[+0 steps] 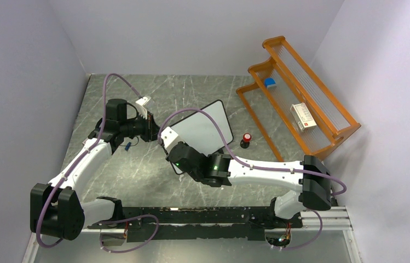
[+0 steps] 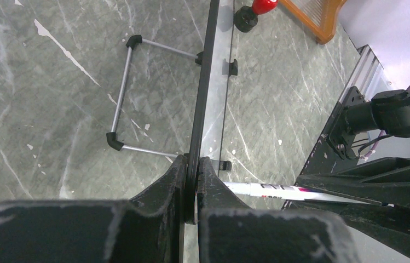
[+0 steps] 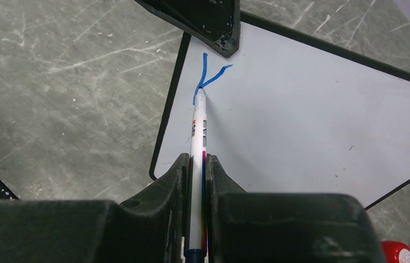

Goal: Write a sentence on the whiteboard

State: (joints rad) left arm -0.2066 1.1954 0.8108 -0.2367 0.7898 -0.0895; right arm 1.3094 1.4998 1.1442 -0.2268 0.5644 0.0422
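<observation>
**One arm steadies, one writes**

Both grippers are clamped. The left gripper point(image 2: 191, 164) pinches the left edge of the whiteboard point(image 3: 301, 109), which is propped mid-table. The right gripper point(image 3: 197, 167) grips the marker point(image 3: 197, 131), its tip on the sentence point(image 3: 209, 76), so far a few blue strokes. Bare board runs right from the tip, along its long side. Only the right wrist view shows the ink; the left wrist view sees the board edge-on.

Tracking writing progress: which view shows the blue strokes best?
Right wrist: the blue strokes lie in plain sight at the marker tip. Top external shows the whiteboard but no ink; left wrist sees it edge-on.
</observation>
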